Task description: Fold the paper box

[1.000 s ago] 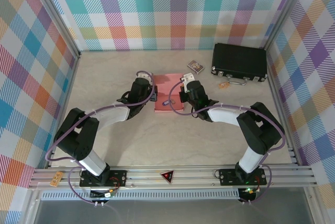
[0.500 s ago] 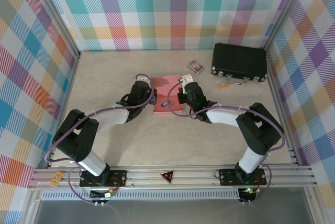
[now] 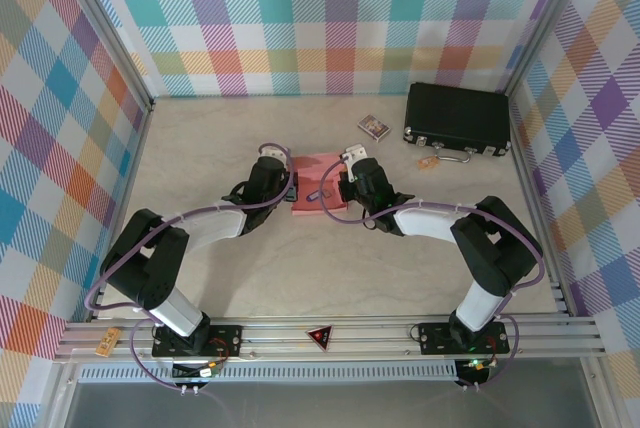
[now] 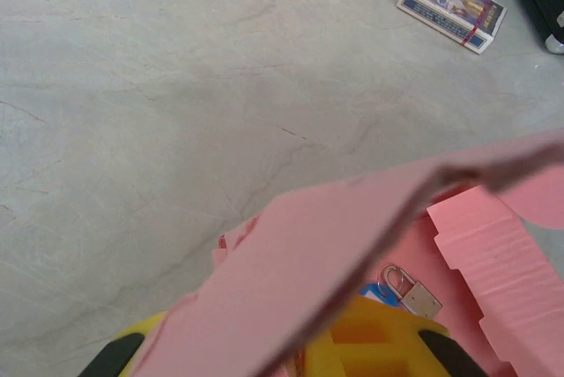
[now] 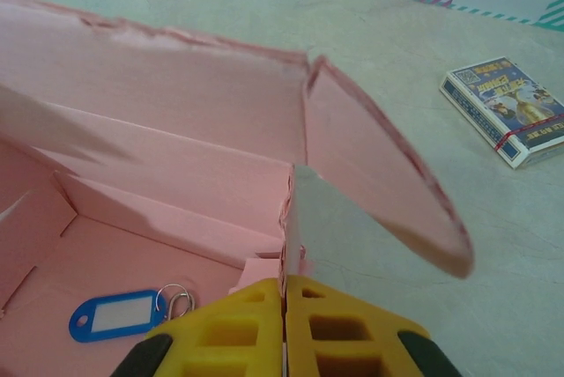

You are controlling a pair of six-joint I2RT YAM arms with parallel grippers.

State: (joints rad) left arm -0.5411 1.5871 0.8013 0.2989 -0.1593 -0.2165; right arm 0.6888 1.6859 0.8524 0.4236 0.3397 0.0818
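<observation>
R gripper (image 5: 286, 328): jaws closed, pinching thin side wall of paper box (image 5: 176, 166) edge-on. L gripper (image 3: 288, 186) at box's 9 o'clock side, fingers under a raised pink flap; can't tell if gripping. Box part-formed, walls up, mid-table (image 3: 300, 268). Inside: blue key tag (image 5: 115, 317), small padlock (image 4: 410, 289). Card pack (image 3: 373, 126) at 1 o'clock of box, apart; black case (image 3: 458, 118) at 2 o'clock.

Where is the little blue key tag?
In the right wrist view, the blue key tag lies lower left on the floor of the paper box, close beside the right gripper.
</observation>
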